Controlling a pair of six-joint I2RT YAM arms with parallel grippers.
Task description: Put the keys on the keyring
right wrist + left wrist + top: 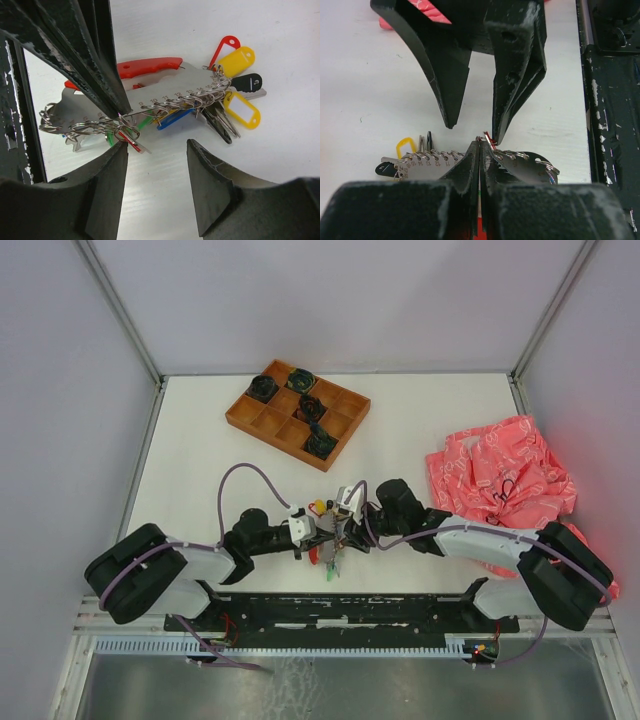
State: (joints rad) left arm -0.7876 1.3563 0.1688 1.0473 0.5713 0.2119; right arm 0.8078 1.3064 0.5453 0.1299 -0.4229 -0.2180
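Observation:
The keyring is held up above the table's near middle: a red curved handle (145, 67) with a grey numbered metal plate (165, 92), which also shows in the left wrist view (432, 162). Several keys hang from the plate on split rings, with yellow (237, 60), red (226, 44), black (247, 82), blue (175, 118) and green (145, 122) tags. My left gripper (322, 530) (480, 145) is shut on the split ring of a red-tagged key (131, 141) at the plate's edge. My right gripper (347, 522) (156, 145) is open, and its left fingertip (119, 147) touches that ring.
A wooden compartment tray (345, 405) holding dark coiled bundles (264, 388) stands at the back. A crumpled pink bag (500, 475) lies at the right. A black rail (340, 608) runs along the near edge.

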